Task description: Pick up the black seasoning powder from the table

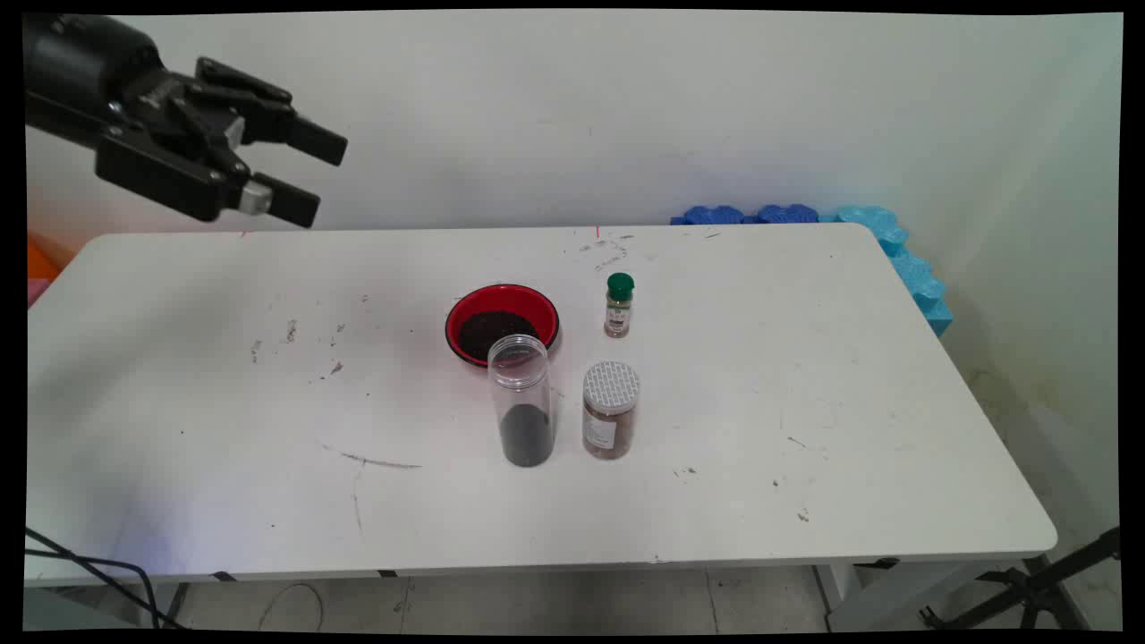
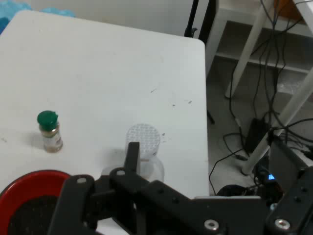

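Jaws of the black two-finger gripper (image 1: pixel 313 174) stand parted with nothing between them, held high in the upper left of the main view, well apart from everything on the white counter (image 1: pixel 805 429). We see four things grouped near the middle of the frame. A red bowl (image 1: pixel 502 324) holding something dark sits furthest back; just in front of it, partly overlapping its rim in this view, stands a tall clear plastic jar (image 1: pixel 522 402) with no lid and a dark fill in its bottom third. Just beside that jar to the right stands a shorter jar of brown powder with a white patterned lid (image 1: pixel 611 410), and behind that, right of the bowl, a small spice bottle with a green cap (image 1: pixel 618 305). Blue foam blocks (image 1: pixel 859 234) line the counter's far right corner.

In the hand view the gripper's linkage covers the lower frame; the bowl shows at lower left, the green-capped bottle at left, the white lid at centre.

We judge the tall open jar the riskiest piece: it is narrow, uncapped and crowded by the bowl and the lidded jar, so any sideways brush from a finger could tip it and spill its contents
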